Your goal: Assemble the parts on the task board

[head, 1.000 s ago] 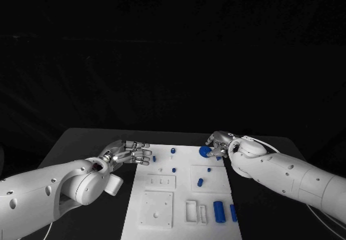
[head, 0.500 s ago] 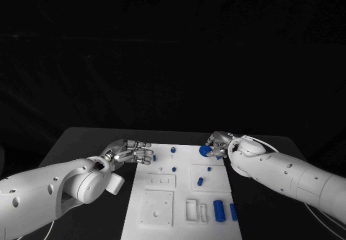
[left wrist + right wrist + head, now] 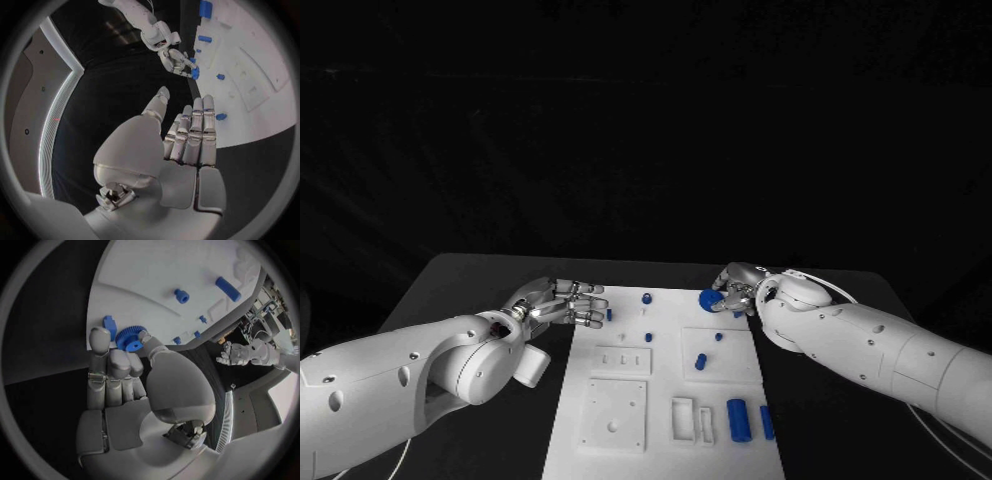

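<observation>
The white task board (image 3: 666, 378) lies in the middle of the black table. My right hand (image 3: 744, 286) is at the board's far right corner and pinches a blue gear (image 3: 711, 299) between thumb and fingers; the right wrist view shows the gear (image 3: 130, 338) just above the board (image 3: 162, 270), with a small blue part (image 3: 109, 325) beside a fingertip. My left hand (image 3: 568, 303) hovers at the board's far left edge, fingers stretched out side by side (image 3: 194, 135), holding nothing. A small blue peg (image 3: 607, 316) lies just past its fingertips.
Small blue pegs (image 3: 648, 298) (image 3: 702, 364) stand on the board's far half. Two larger blue cylinders (image 3: 737, 420) (image 3: 766, 425) lie at its near right, next to a white holder (image 3: 692, 422). Bare black table flanks the board on both sides.
</observation>
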Controlling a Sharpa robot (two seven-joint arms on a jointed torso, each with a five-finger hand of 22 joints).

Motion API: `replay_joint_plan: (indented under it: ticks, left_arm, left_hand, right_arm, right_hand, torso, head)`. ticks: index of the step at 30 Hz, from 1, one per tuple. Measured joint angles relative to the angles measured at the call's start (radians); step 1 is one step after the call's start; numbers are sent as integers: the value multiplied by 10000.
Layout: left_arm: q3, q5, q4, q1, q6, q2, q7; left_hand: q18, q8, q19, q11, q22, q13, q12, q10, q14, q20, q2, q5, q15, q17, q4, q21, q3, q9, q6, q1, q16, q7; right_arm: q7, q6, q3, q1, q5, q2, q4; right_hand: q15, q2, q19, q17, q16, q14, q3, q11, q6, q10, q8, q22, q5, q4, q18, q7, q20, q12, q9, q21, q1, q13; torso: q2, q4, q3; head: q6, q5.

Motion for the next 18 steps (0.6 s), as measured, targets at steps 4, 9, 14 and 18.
replay_joint_plan:
  ticks: [4,9,14,18]
  left_arm:
    - [0,-2,-7,0,22,5,-23]
    - [0,-11,-54,0,48,72,-72]
    - [0,-34,-67,0,75,124,-119]
    - [0,-53,-67,0,96,142,-153]
  left_hand:
    - [-1,0,0,37,0,0,0,-37,0,0,0,69,0,0,0,0,0,0,-75,0,0,2]
    - [0,0,0,73,0,0,0,-73,0,0,0,69,0,0,0,0,0,-16,-340,0,0,54]
    - [-1,0,0,73,0,0,0,-73,0,0,0,126,0,-1,0,0,0,-15,-377,0,0,19]
    - [-1,0,0,73,0,0,0,-73,0,0,0,126,0,-1,0,0,0,-15,-376,0,0,19]
  right_arm:
    - [4,61,2,11,32,38,-36]
    - [4,152,16,42,65,103,-119]
    - [-3,209,27,67,84,194,-197]
    - [-10,219,39,92,88,242,-269]
  right_hand:
    - [0,53,0,0,0,0,182,-37,246,-37,-1,63,-139,-8,0,-18,0,-1,-2,-58,-53,-27]
    - [0,111,0,0,-44,0,535,-2,665,-72,-31,138,-256,1,0,-22,0,-1,-8,-149,-177,-47]
    - [20,50,0,1,-47,21,581,-2,958,-72,-37,171,-256,25,1,-10,0,-1,12,-168,-237,-58]
    - [40,50,0,1,-47,32,581,36,1305,-105,-39,205,-256,26,0,-10,0,-1,37,-168,-237,-58]
  torso:
    - [1,0,3]
    - [6,5,0]
    - [8,-3,0]
    - [15,12,6]
  head:
    - [-18,0]
    - [-1,-52]
    - [10,-58]
    - [8,-62]
